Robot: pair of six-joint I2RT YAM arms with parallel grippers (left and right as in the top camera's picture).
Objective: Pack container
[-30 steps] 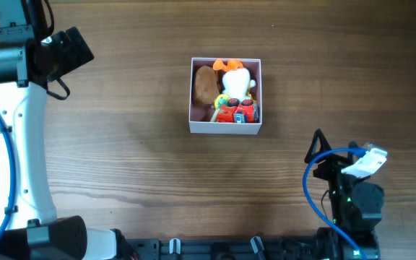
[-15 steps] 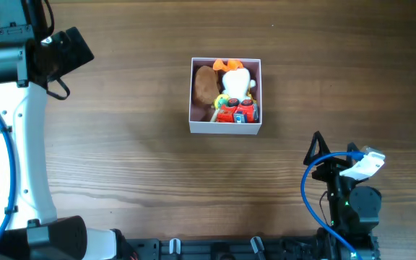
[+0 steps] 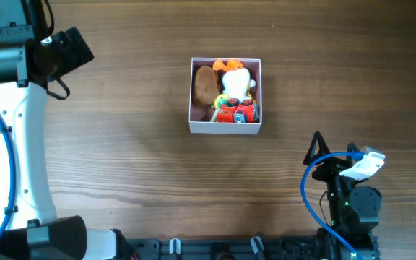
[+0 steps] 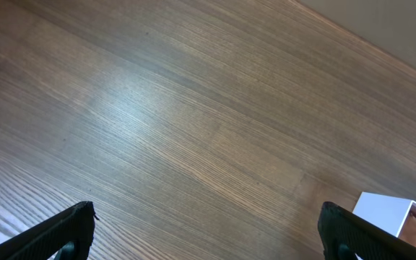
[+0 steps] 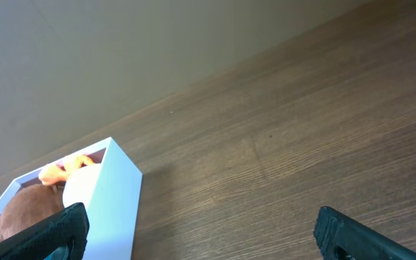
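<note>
The container (image 3: 224, 128), a small square box with white walls, stands at the table's centre. It holds a brown plush toy (image 3: 206, 85), a white toy (image 3: 237, 83), an orange toy (image 3: 227, 65) and a red toy car (image 3: 237, 112). My left gripper (image 4: 208, 235) is open and empty over bare wood, far left of the container, whose corner (image 4: 390, 213) shows in the left wrist view. My right gripper (image 3: 333, 148) is open and empty at the front right, apart from the container. The right wrist view (image 5: 201, 235) shows the container's white wall (image 5: 103, 191) ahead on the left.
The left arm's white link (image 3: 16, 144) runs along the table's left edge. The right arm's wrist with blue cable (image 3: 349, 206) sits at the front right. Bare wooden tabletop (image 3: 136, 166) surrounds the container.
My right arm held still. The container, the toys and the left arm have not moved.
</note>
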